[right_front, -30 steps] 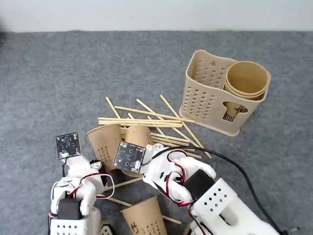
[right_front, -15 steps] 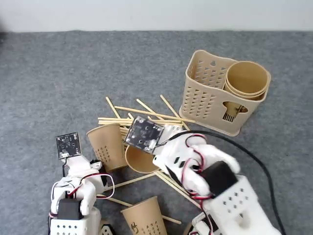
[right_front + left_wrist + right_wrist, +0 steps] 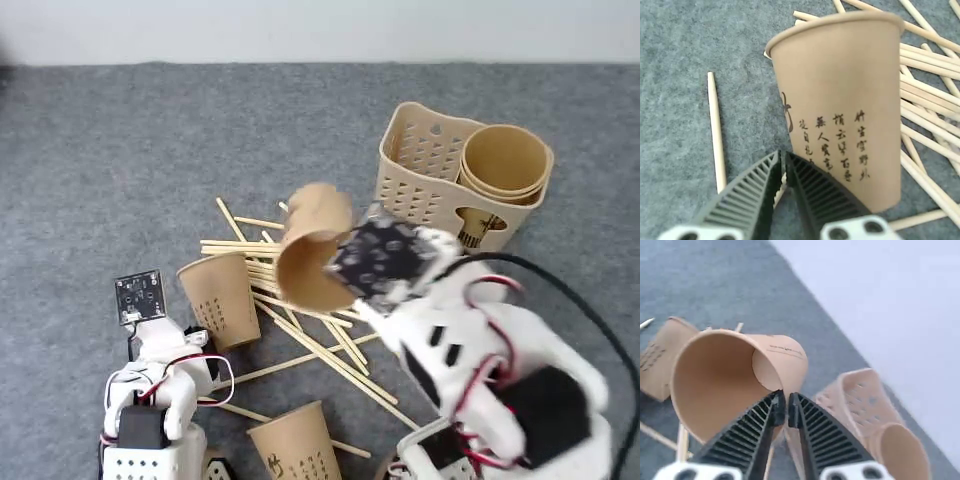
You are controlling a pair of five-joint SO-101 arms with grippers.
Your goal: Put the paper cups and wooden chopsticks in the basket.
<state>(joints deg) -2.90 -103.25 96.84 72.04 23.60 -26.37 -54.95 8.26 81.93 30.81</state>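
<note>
At the near left of the counter (image 3: 100, 150), the left tool (image 3: 782, 170) sits with its jaws pressed together on nothing, just short of a paper cup (image 3: 845, 100) that lies on its side, mouth turned away. Another fallen cup (image 3: 295, 445) lies by the front edge, and the wooden chopsticks (image 3: 320, 340) are strewn across the middle, none in the basket (image 3: 420, 215). Further right comes the change: a second ago the right arm was low among the sticks with its cup at counter level; now it has risen and swung toward the basket, and the right tool (image 3: 785, 407) pinches the wall of that lifted cup (image 3: 312, 255) at the rim, holding it tilted in the air, near the basket but not yet over it. At the far right the basket already carries stacked cups (image 3: 505, 160) in one compartment. I judge the pick sound and the carry well on; release over the stack is left, then two more cups and all the chopsticks
</note>
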